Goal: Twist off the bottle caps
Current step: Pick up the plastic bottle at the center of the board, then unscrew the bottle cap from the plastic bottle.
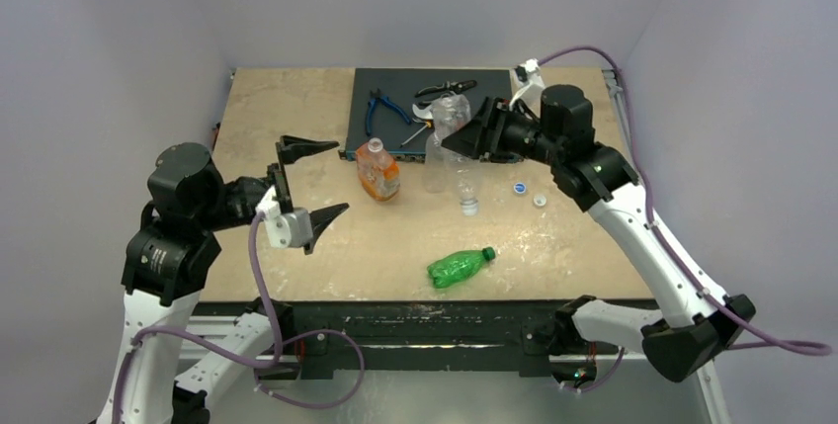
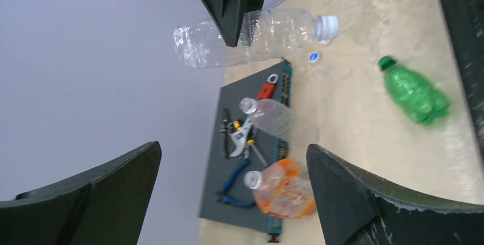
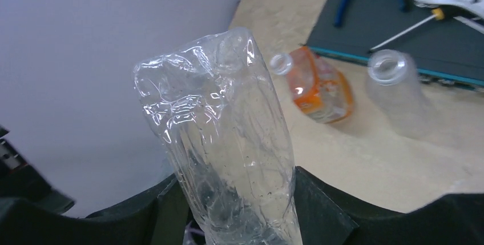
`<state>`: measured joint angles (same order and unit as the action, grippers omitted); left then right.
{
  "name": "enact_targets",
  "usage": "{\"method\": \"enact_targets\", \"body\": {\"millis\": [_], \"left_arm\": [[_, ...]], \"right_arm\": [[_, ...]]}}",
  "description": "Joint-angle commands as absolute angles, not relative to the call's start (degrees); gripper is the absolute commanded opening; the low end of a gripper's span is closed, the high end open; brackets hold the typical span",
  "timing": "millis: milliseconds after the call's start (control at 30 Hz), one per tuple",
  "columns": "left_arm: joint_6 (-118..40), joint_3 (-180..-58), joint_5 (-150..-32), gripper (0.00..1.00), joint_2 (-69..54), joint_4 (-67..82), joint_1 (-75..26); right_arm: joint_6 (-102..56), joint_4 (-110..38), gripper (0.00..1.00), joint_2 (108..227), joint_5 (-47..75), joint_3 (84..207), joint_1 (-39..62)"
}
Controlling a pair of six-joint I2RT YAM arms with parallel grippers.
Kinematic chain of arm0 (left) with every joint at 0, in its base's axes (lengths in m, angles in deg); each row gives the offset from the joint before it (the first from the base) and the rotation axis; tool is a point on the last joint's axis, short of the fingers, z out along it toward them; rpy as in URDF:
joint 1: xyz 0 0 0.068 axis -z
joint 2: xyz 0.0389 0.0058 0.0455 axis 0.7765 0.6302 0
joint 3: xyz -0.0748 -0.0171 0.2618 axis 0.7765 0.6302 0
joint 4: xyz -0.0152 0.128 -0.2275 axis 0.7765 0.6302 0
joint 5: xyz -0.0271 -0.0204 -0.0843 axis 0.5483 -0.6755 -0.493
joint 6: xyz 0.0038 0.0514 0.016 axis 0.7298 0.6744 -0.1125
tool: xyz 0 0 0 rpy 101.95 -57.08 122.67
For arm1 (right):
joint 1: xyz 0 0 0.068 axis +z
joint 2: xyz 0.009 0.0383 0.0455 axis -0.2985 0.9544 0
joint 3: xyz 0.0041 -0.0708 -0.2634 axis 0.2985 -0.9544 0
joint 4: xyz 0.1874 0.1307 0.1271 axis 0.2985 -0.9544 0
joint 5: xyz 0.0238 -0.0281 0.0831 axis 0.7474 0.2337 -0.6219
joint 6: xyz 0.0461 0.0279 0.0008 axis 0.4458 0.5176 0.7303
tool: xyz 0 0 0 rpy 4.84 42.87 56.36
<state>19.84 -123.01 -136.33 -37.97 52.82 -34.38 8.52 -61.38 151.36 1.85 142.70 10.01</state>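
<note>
Top view, right hand: the right hand (image 1: 462, 137) is clamping the capped clear bottle (image 1: 462, 183) across its body, just off the near edge of the mat (image 1: 395, 83). The white cap (image 1: 470, 209) is pointing away from the mat.
Top view, reason: gripping the body is leaving the cap exposed, probably so the other hand can twist it.
Top view, left hand: the left hand (image 1: 318, 182) is hanging spread wide and empty, out to the left of the mat and facing the bottle.
Top view, other bottles: the green bottle (image 1: 457, 267) is lying on the desk (image 1: 287, 108) well in front of the mat, wearing its green cap (image 1: 487, 253). The orange-label bottle (image 1: 378, 171) and the open clear bottle (image 1: 436, 162) are standing uncapped at the mat's near edge. Two loose caps (image 1: 519, 188) are lying off its near right corner.
Left wrist view, adding: the white cap is sitting fully on its neck, beyond this hand's spread fingers (image 2: 354, 199). Only one loose cap is showing.
Right wrist view, adding: both fingers (image 3: 325, 205) are pressing the bottle's crumpled sides. The cap is hiding from this view.
</note>
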Motion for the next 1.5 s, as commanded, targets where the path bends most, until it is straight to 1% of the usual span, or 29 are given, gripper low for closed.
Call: {"method": "enact_targets", "body": {"millis": [0,67,133,200,333,400,500,600,833,967,1233,1333,1467], "left_arm": [[50.46,-123.29,-133.48,1.00,-39.77,57.49,-34.41],[60.34,-121.79,-133.42,1.00,-40.64,58.89,-34.42],[68.48,-119.72,-133.67,1.00,-41.70,59.54,-34.50],[73.52,-118.31,-133.68,1.00,-42.11,59.11,-34.50],[87.91,-117.46,-131.37,1.00,-42.06,65.69,-34.50],[92.71,-116.03,-130.60,1.00,-42.91,67.06,-34.50],[96.44,-113.08,-128.95,1.00,-44.53,66.57,-34.50],[100.12,-112.48,-126.46,1.00,-44.89,69.44,-34.50],[96.02,-111.63,-125.70,1.00,-45.29,65.96,-34.57],[91.91,-109.98,-125.81,1.00,-46.60,60.50,-34.51],[91.59,-109.82,-122.88,1.00,-46.51,63.28,-34.50],[91.83,-109.85,-122.91,0.95,-46.68,63.94,-34.50],[91.48,-110.46,-122.91,0.80,-46.53,64.44,-34.50]], "right_arm": [[9.62,-61.08,0.65,157.01,-10.07,150.91,15.78],[8.32,-62.95,0.68,159.97,-9.19,154.63,20.07],[8.12,-63.78,0.68,162.97,-9.37,156.86,23.48],[8.08,-64.88,0.69,165.66,-8.76,158.60,26.57],[9.21,-65.20,0.69,168.74,-9.43,161.35,28.73],[10.39,-64.48,0.69,169.85,-10.25,162.76,29.55],[11.29,-64.61,0.69,171.84,-10.97,165.27,31.00],[11.41,-65.51,0.69,173.30,-11.12,166.88,31.94],[12.46,-64.33,0.68,176.50,-11.49,167.92,35.67],[13.01,-63.95,0.67,178.74,-11.49,169.09,37.61],[14.44,-62.38,0.67,180.96,-12.14,171.99,39.68],[14.61,-62.14,0.67,181.43,-12.30,172.72,40.02],[14.62,-62.10,0.67,181.45,-12.59,172.97,40.03]]}}
